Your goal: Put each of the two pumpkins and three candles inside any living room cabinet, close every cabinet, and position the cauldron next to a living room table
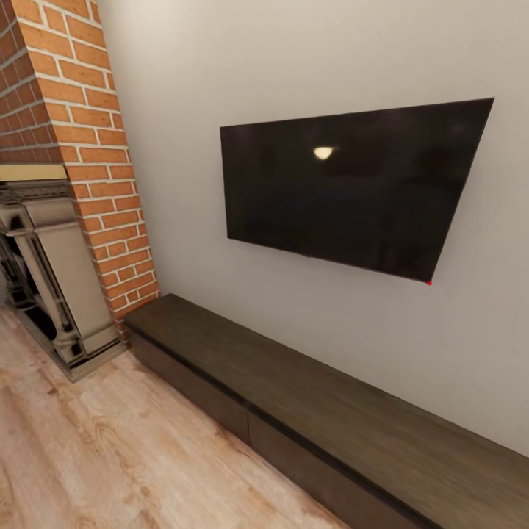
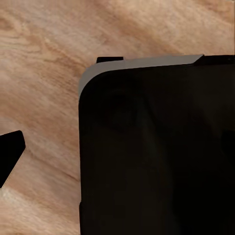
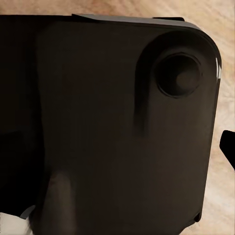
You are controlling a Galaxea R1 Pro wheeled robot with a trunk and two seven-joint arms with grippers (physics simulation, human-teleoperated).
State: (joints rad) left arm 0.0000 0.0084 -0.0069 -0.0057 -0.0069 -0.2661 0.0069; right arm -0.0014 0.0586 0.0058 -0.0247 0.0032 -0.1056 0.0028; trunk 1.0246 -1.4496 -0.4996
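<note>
Right under the wrist cameras sits a big black flat part of the robot with rounded corners, and it hides most of the pale wooden plank floor below it. On the right wrist view this same black part has a round knob pressed into it. A small black tip pokes in at the edge of the left wrist view, and another black tip pokes in at the edge of the right wrist view. I cannot tell if the left jaws or the right jaws are spread or squeezed together, because so little of them can be seen. From the head view, the long low dark-brown wooden cabinet runs along the white wall, from the near right corner to the far left. Its flat drawer fronts all look pushed in, and its top is bare. Above the cabinet a wide black flat screen hangs on the wall, with a small bright light spot shining in it and a tiny red dot at its lower right corner. At the far left end of the cabinet stands a red brick chimney column, touching the wall. Left of the bricks is a grey stone fireplace surround that stands on the floor.
</note>
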